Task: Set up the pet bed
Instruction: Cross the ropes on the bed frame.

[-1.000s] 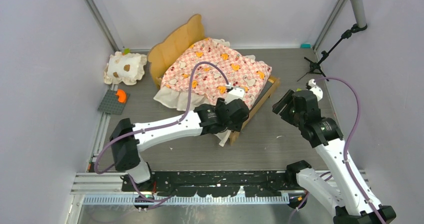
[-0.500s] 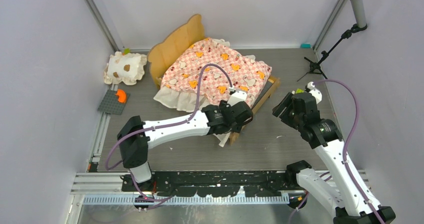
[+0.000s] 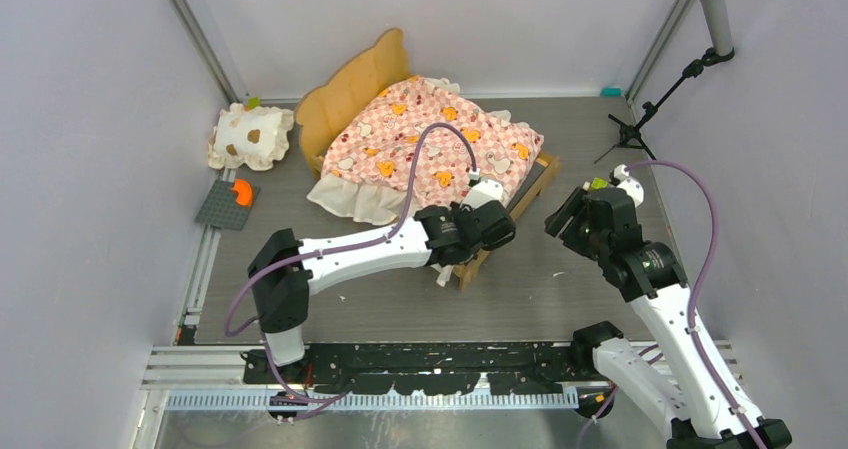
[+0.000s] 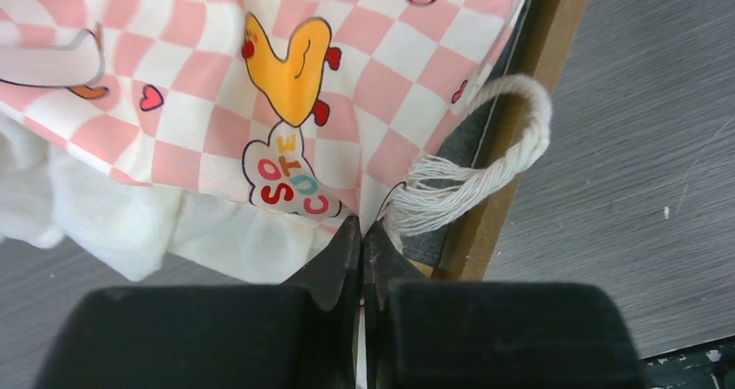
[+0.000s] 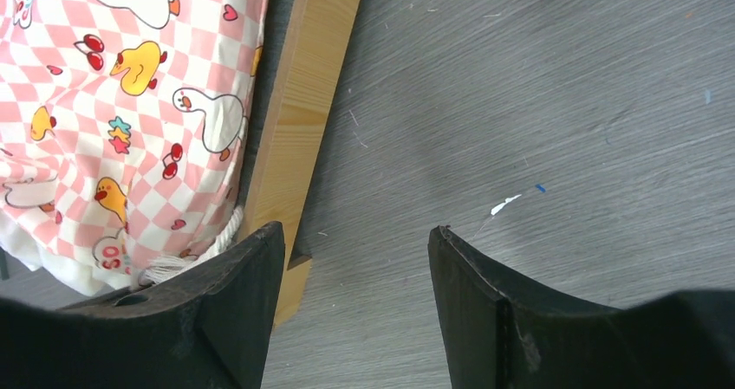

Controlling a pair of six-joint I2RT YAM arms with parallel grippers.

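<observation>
The pet bed (image 3: 352,91) stands at the back middle, a light-wood frame with a wavy headboard. Its pink checkered blanket (image 3: 432,141) lies askew over the frame, cream ruffle hanging off the left side. My left gripper (image 3: 488,231) is at the bed's near corner. In the left wrist view it (image 4: 362,230) is shut, pinching the blanket's fabric corner (image 4: 351,190), beside a white rope loop (image 4: 511,138) and the wooden rail (image 4: 555,34). My right gripper (image 3: 566,211) hovers right of the bed. It (image 5: 357,230) stands open over bare floor, next to the rail (image 5: 303,120).
A small cream ruffled pillow (image 3: 250,136) with brown spots lies at the back left. A grey plate with an orange piece (image 3: 228,205) sits in front of it. A black stand (image 3: 640,119) is at the back right. Walls close in on both sides.
My left arm has come down a little at the bed's near corner and its gripper has closed on the blanket fabric. The right arm has barely moved.
</observation>
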